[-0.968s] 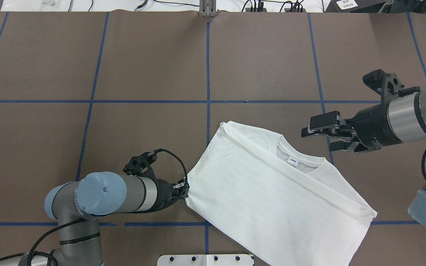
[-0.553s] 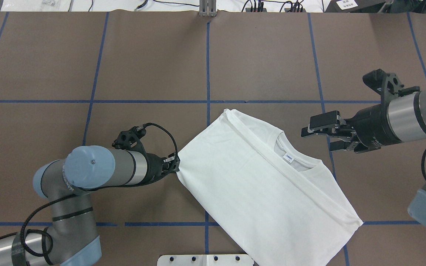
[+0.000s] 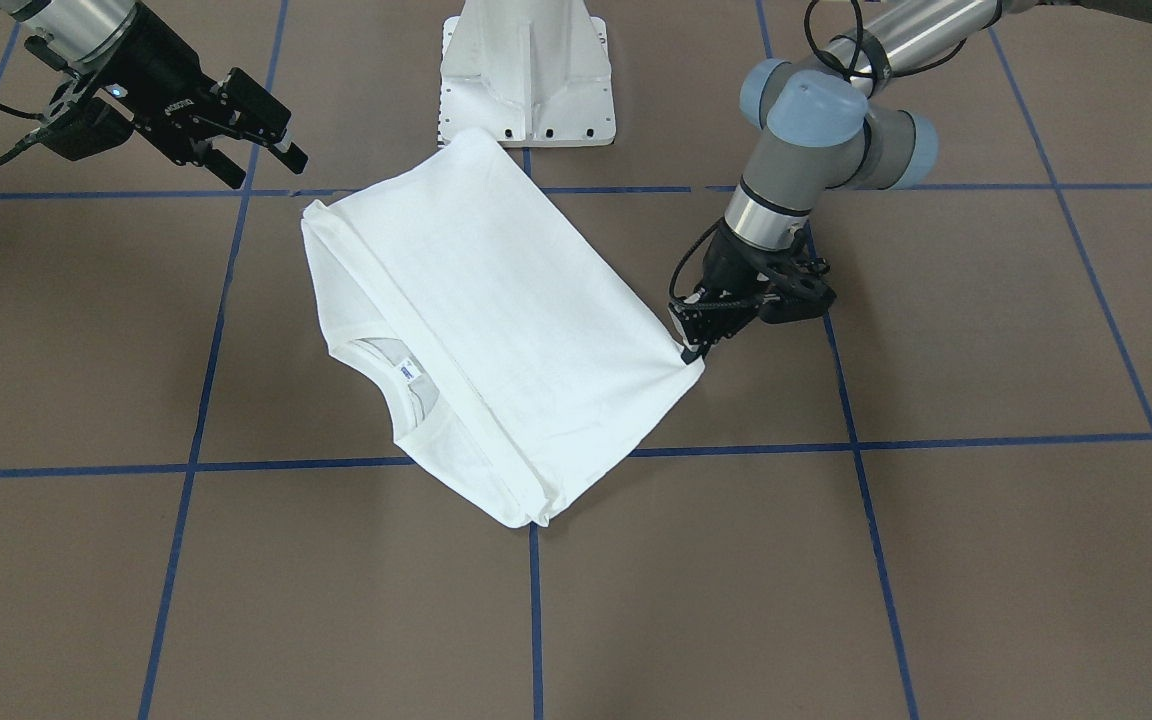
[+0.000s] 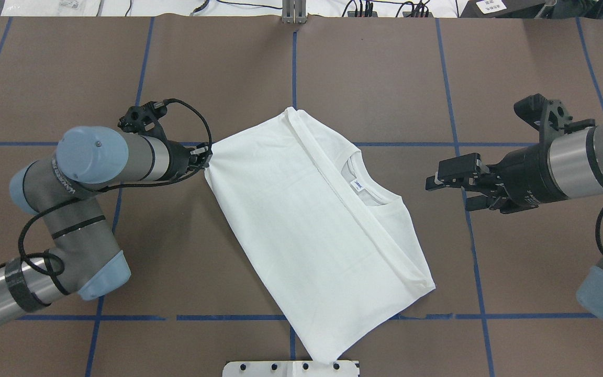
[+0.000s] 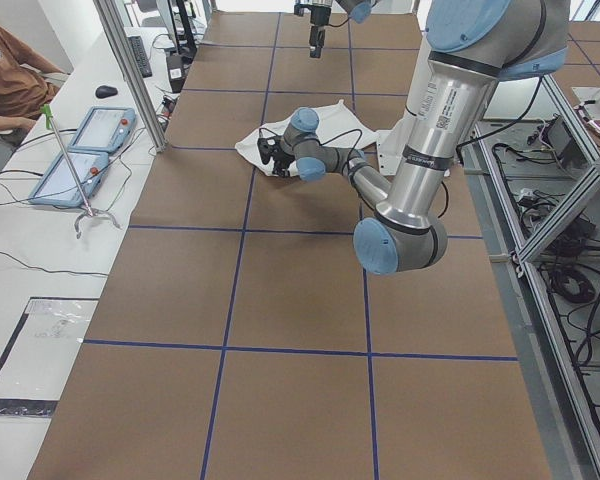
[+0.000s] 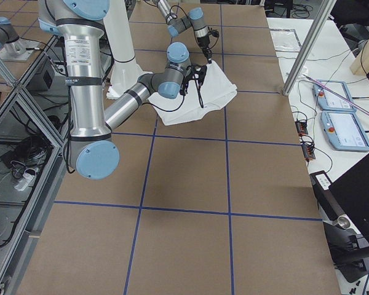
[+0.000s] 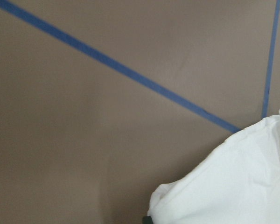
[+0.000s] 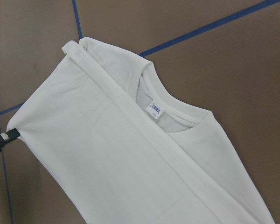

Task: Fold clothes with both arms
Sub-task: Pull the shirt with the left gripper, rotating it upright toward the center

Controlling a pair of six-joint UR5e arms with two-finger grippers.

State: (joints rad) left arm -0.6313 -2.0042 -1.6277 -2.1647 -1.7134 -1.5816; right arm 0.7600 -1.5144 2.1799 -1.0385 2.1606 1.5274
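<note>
The white T-shirt (image 4: 312, 230) (image 3: 496, 310) lies partly folded and askew on the brown table, collar and blue-white label (image 4: 357, 184) facing up toward the right. My left gripper (image 4: 204, 158) (image 3: 688, 345) is shut on the shirt's left corner, and the cloth is pulled taut there. My right gripper (image 4: 445, 183) (image 3: 271, 150) hangs open to the right of the collar, apart from the cloth. The right wrist view shows the collar end of the shirt (image 8: 140, 154) with the left fingertip (image 8: 4, 136) on its corner. The printed text is hidden.
The white pedestal base (image 3: 526, 70) (image 4: 291, 368) stands at the near edge, under the shirt's lower corner. Blue tape lines (image 4: 294, 63) grid the table. In the exterior left view a person (image 5: 15, 75) sits beside tablets (image 5: 85, 140) on a side desk.
My left gripper has dragged the shirt's corner up and to the left, and the whole shirt slid and turned with it. The right gripper has hardly moved and stays open.
</note>
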